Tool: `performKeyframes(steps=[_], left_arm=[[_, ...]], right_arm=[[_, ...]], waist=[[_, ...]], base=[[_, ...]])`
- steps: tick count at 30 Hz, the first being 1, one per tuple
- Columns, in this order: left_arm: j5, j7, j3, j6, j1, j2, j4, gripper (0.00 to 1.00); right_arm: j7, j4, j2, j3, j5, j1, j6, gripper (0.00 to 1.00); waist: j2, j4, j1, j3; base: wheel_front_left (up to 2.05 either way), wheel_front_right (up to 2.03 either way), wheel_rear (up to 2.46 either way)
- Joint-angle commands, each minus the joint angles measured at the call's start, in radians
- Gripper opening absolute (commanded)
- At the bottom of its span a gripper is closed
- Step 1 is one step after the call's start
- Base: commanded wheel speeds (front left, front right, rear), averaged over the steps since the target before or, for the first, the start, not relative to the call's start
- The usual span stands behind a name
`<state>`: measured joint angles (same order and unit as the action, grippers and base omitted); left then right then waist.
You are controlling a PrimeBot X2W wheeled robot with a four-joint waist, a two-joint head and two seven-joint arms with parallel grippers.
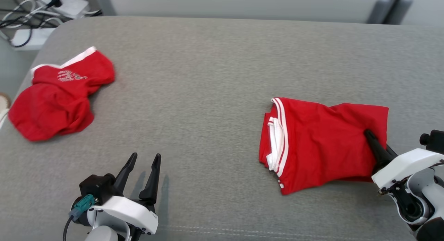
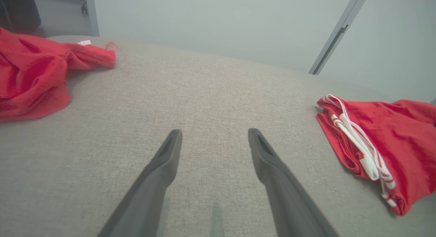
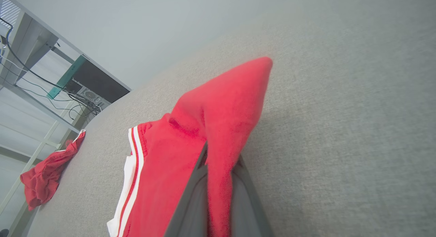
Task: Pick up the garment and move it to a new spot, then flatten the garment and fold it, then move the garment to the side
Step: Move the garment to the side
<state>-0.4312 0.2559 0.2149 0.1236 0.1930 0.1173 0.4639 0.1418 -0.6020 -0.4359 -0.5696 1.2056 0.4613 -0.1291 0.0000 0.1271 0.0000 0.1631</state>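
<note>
Head view is showing the folded red garment (image 1: 322,144) lying right of centre on the grey fabric worktop (image 1: 208,78), with the right hand (image 1: 368,134) pinching its right edge. The left hand (image 1: 144,159) is hovering with fingers spread, holding nothing, near the front edge. A crumpled red garment (image 1: 59,99) is lying well apart at the far left, and cables (image 1: 20,22) are trailing beyond that corner.

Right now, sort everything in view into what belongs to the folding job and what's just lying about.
Job: folded red garment with white trim, right jaws shut on its right edge; left jaws, open, idle; grey cushioned surface.
Lying about: crumpled red garment at far left; white power strip with cables on the floor.
</note>
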Motion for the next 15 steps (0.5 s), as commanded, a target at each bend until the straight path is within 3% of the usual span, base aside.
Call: performKeyframes(steps=[1,15], left_arm=[[-0.001,0.006,-0.023,0.007,0.036,0.024,-0.026,1.00],[-0.002,0.006,-0.014,0.007,0.035,0.048,-0.038,1.00]], right_arm=[[0.021,0.007,-0.022,-0.003,0.007,-0.012,-0.002,0.00],[0.048,-0.004,-0.005,-0.023,0.034,-0.050,-0.002,0.00]], waist=[[0.0000,-0.066,0.0000,-0.017],[0.0000,-0.286,0.0000,-0.027]], base=[[0.00,0.00,0.00],[0.00,0.00,0.00]])
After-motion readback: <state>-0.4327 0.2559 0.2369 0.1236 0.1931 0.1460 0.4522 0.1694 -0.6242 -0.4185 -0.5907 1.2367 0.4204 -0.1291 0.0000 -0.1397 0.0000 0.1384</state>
